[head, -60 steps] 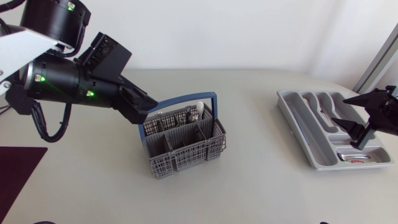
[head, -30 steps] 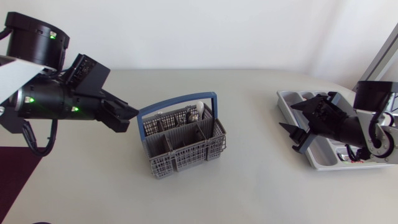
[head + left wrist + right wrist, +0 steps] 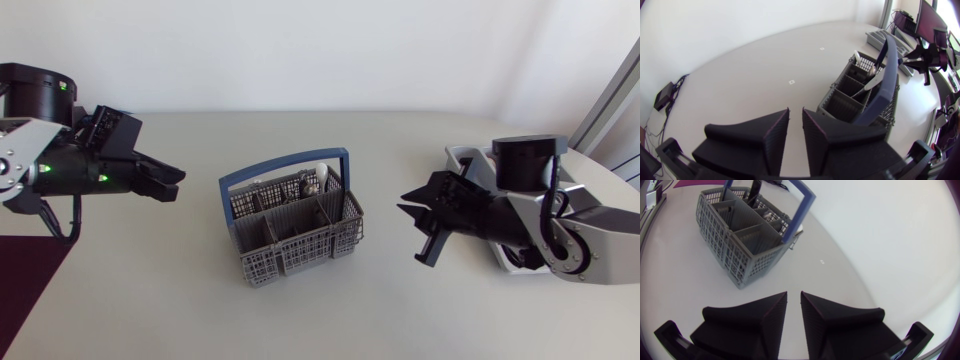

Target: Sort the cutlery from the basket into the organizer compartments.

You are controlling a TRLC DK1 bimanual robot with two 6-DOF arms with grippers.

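Now | left gripper (image 3: pixel 175 186), right gripper (image 3: pixel 408 208) both narrow, empty | we should stay narrow, turn the basket (image 3: pixel 290 240) from both sides

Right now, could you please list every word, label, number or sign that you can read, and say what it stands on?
No text can be read.
Two small marks on the table: too small to read.
The basket and the organizer: no legible print.

Grey grid-walled basket (image 3: pixel 300 250), blue handle (image 3: pixel 283 161) — pale grey organizer (image 3: pixel 465 160), off-white table (image 3: pixel 380 300)
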